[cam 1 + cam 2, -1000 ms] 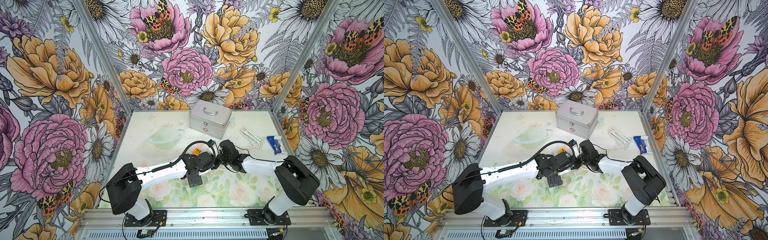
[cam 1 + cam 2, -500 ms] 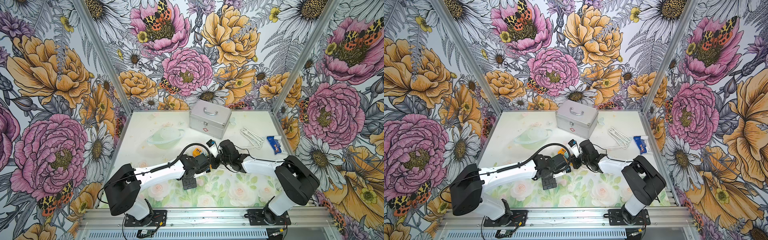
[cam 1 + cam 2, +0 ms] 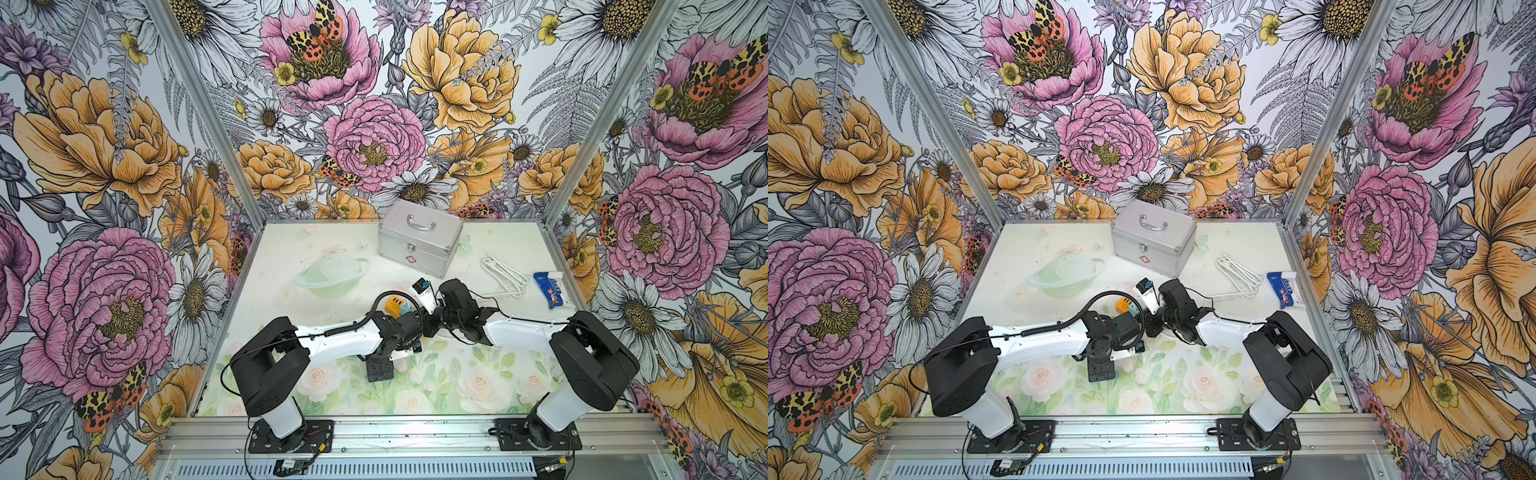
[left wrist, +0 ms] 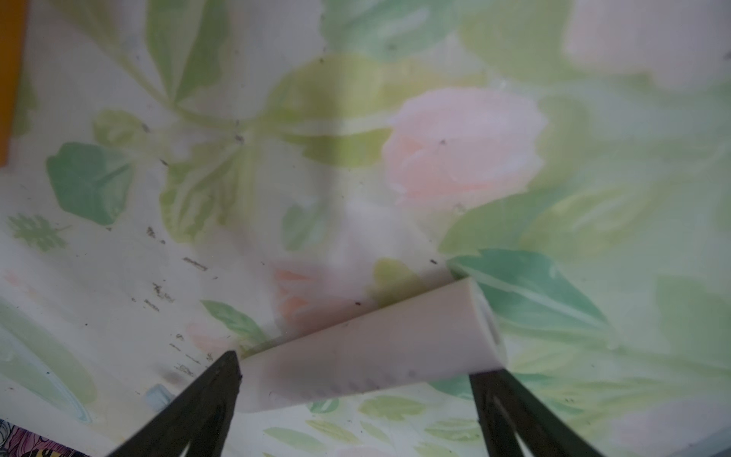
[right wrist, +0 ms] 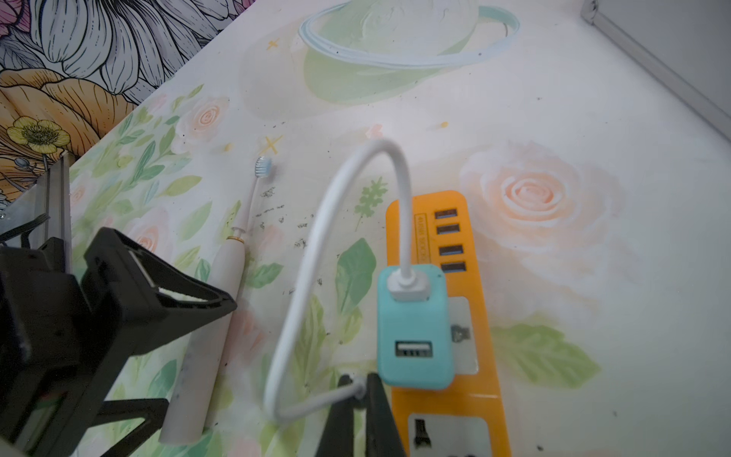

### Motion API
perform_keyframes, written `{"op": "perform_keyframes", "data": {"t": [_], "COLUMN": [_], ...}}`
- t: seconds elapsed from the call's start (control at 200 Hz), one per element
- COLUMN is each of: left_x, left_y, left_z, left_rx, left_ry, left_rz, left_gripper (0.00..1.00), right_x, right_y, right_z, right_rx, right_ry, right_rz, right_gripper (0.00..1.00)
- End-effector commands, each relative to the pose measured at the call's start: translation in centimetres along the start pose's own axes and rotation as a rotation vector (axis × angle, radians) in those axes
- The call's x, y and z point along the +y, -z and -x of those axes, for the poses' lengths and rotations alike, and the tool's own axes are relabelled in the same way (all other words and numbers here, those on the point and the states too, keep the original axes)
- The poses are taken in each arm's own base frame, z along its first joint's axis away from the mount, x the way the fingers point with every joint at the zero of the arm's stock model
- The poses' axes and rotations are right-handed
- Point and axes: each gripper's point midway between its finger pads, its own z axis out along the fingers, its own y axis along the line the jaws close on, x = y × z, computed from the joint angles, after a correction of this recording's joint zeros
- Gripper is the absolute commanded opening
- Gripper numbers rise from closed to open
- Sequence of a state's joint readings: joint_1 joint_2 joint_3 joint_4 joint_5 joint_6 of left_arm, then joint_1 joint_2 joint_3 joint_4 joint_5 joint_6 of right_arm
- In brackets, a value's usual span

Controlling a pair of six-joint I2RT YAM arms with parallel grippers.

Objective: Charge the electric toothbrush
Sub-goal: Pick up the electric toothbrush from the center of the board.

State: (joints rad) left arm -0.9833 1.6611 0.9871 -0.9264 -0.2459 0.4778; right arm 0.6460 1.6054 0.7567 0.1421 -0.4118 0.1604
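we've the white cable (image 5: pixel 316 245) plugged into the teal adapter (image 5: pixel 413 328), its free end pinched in our right hand (image 5: pixel 358 389); our left hand (image 4: pixel 354 366), open, straddles the electric toothbrush (image 5: pixel 201 368) lying mid-table (image 5: pixel 593 118), not yet connected.

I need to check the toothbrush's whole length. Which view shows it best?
The right wrist view: the toothbrush shows from brush head to handle. The left wrist view shows much of the handle and a bit of the brush head, but a finger hides the part between; in both top views the arms hide it.
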Motion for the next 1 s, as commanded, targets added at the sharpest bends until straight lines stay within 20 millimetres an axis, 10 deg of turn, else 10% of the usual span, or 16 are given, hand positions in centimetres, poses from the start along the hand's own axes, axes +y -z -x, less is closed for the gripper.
{"op": "perform_keyframes", "data": {"t": [0.0, 0.756, 0.996], "left_x": [0.0, 1.1, 0.4], "left_y": [-0.9, -0.6, -1.7], "left_z": [0.8, 4.8, 4.3], "left_rx": [-0.026, -0.216, -0.185], "left_ry": [-0.016, 0.013, 0.025], "left_rz": [-0.018, -0.06, -0.095], "left_gripper": [0.89, 0.74, 0.49], "right_x": [-0.2, -0.5, -0.4], "right_y": [0.3, 0.4, 0.6], "right_z": [1.6, 1.6, 1.7], "right_rx": [-0.037, -0.038, -0.043], "right_ry": [0.005, 0.001, 0.0], "right_rz": [-0.012, -0.014, -0.011], "right_gripper": [0.0, 0.0, 0.0]}}
